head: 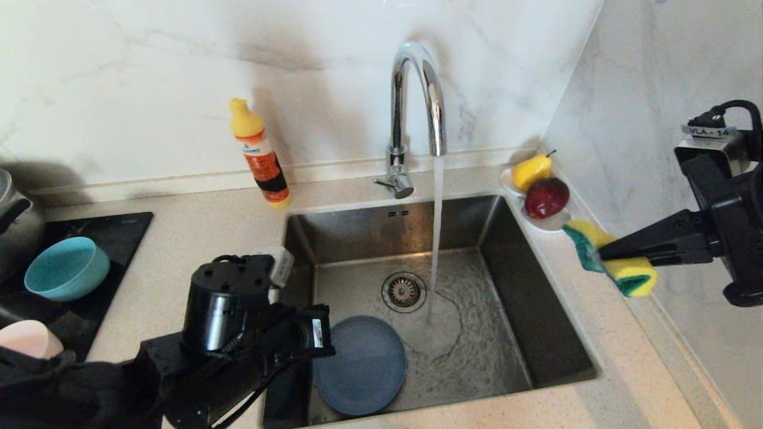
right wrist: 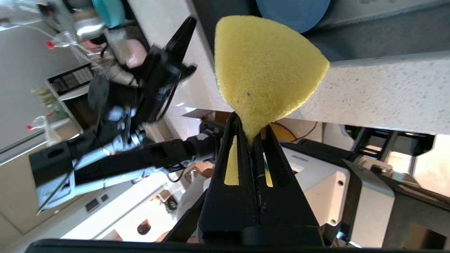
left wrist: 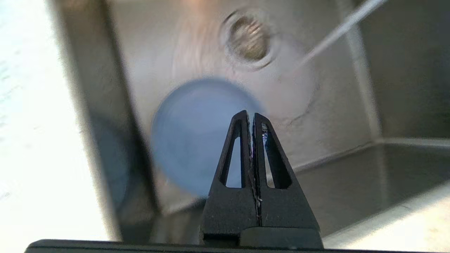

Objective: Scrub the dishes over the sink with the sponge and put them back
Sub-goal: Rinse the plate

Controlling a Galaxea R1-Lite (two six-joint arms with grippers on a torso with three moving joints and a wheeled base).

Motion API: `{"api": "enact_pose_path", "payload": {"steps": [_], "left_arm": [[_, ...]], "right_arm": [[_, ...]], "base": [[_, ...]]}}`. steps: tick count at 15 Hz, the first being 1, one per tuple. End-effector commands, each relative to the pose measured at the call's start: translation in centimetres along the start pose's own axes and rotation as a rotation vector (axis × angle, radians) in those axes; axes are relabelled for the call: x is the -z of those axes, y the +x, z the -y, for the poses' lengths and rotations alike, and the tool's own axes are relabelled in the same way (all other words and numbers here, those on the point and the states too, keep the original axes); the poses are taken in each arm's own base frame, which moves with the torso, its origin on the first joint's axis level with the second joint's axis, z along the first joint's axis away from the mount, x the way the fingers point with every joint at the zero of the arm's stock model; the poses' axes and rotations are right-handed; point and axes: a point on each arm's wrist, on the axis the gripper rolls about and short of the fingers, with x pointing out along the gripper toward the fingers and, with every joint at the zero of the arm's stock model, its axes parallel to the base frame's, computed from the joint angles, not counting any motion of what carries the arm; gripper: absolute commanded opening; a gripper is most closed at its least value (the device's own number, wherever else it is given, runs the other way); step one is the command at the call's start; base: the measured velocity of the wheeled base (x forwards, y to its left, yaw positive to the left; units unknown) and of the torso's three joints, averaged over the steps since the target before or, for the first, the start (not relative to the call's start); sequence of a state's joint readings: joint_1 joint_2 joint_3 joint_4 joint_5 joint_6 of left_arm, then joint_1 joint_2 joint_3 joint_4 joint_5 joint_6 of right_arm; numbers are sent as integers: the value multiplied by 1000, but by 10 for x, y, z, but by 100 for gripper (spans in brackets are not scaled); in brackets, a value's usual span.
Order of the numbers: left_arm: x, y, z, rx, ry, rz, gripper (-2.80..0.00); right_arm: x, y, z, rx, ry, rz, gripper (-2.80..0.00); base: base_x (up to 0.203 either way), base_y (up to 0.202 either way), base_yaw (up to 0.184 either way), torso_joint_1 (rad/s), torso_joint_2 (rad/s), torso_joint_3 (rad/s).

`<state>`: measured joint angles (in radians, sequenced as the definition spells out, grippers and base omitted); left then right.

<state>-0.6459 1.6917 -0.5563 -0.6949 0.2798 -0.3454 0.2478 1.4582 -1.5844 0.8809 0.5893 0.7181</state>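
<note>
Count, items in view:

- Dishes: 3. One teal bowl point(head: 67, 268), one pink bowl point(head: 27, 338), one blue plate point(head: 360, 364).
- Sponge point(head: 614, 257): 1.
- Sink point(head: 536, 310): 1, with one drain point(head: 403, 291) and one tap point(head: 417, 113).
- Bottle point(head: 260, 153): 1.
- Fruit: 2. One pear point(head: 532, 171), one red fruit point(head: 546, 197).
- Saucer point(head: 551, 222): 1.
- Pot point(head: 15, 223): 1, partly cut off at the edge.
- Hob point(head: 113, 238): 1.
- End effectors: 2. Left end effector point(left wrist: 251, 116), right end effector point(head: 603, 253).
- Surface point(head: 197, 232): 1.
</note>
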Motion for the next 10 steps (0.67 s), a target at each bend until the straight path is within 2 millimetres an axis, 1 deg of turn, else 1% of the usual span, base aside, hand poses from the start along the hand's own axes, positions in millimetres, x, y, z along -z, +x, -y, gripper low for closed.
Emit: {"api": "enact_pose_path", "payload": {"steps": [1,3,5,7,9,10], "left_arm": [[-13,8,-3,-77,2,-117,-280],[-31,12,0,-122,-26,-192,-280],[-42,19,3,-165,-50,-266,-280],[-42,36,5,-210,-67,-339,-280],[-45,54,3,-256,-105,-374,-280],[-43,64,2,-279,-117,-399,-280]], "right_arm": [[7,-9,3,-22,13,-1,-280],[11,-11,8,-27,26,-11,-280],[14,-13,12,-29,34,-12,-280],[17,-12,17,-40,38,-16,-280],[21,-10,22,-54,32,-12,-280],[24,-9,25,-58,29,-8,-280]], "base": [[0,0,0,0,0,0],[0,0,0,0,0,0],[0,0,0,0,0,0],[0,0,0,0,0,0],[0,0,0,0,0,0],[0,0,0,0,0,0]]}}
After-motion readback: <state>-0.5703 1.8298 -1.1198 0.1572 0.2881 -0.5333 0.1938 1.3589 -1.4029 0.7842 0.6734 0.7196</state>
